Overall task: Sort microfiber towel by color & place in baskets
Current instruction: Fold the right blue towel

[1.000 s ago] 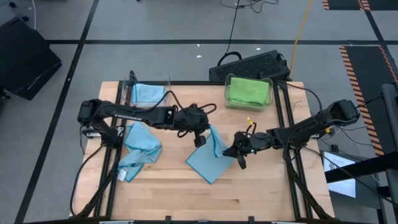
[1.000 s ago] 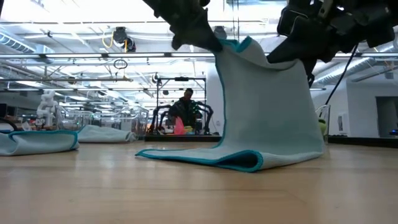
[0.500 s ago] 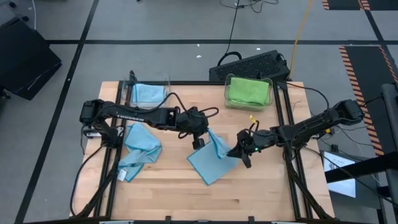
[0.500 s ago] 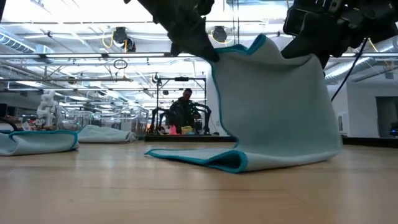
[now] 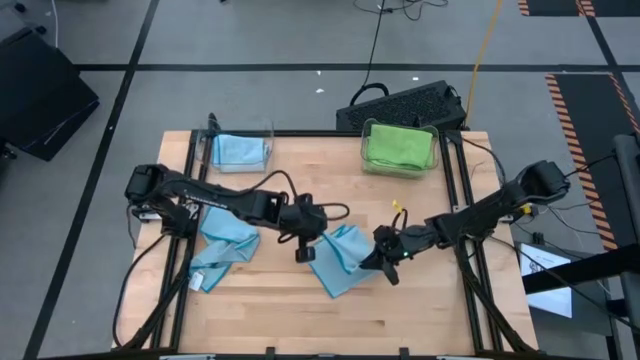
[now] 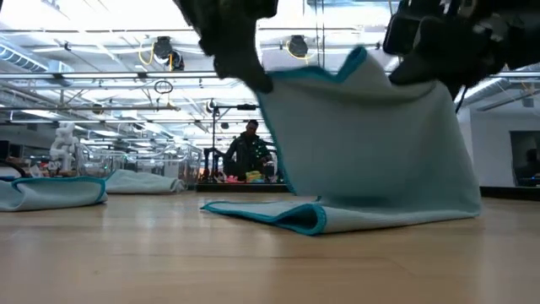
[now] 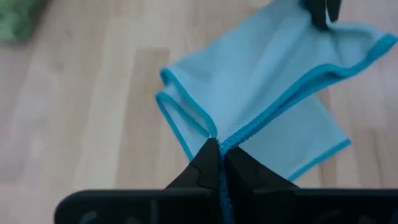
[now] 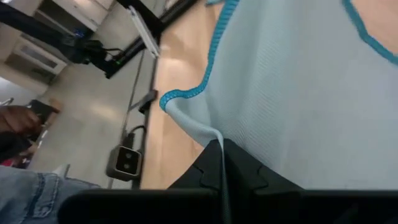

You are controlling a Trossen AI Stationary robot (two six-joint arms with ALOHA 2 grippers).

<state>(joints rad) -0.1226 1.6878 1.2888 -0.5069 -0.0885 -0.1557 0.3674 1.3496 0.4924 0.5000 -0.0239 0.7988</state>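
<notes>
A light blue microfiber towel (image 5: 340, 260) with a teal hem is held up at mid-table between both grippers. My left gripper (image 5: 305, 250) is shut on its left upper corner and my right gripper (image 5: 372, 262) on its right upper corner. In the low view the towel (image 6: 371, 152) hangs like a curtain, with its folded lower part (image 6: 278, 215) lying on the wood. A second blue towel (image 5: 222, 240) lies crumpled at the left. One clear basket (image 5: 238, 150) at the far left holds a blue towel. The other basket (image 5: 398, 147), at the far right, holds a green one. My left gripper pinches the towel's teal hem (image 7: 225, 144) at one upper corner between its two fingers, slanting down from the table's left. The cloth hangs below the fingers. My right gripper pinches a small fold of cloth (image 8: 211, 132) just inside the hem at the other upper corner, coming almost level from the table's right. Between the two holds the top edge is stretched out, and the lower end rests on the table.
A black keyboard-like thing (image 5: 400, 105) lies beyond the far edge behind the green basket. Black frame rails (image 5: 455, 190) run along the table's left and right sides. Bare wood lies along the near edge. A person (image 6: 251, 152) sits in the room beyond.
Both grippers have moved toward the near edge and sunk a little, the left one also toward the left. The held top edge has been carried over the part lying on the table and now spans wider. The lower fold has stayed on the wood.
</notes>
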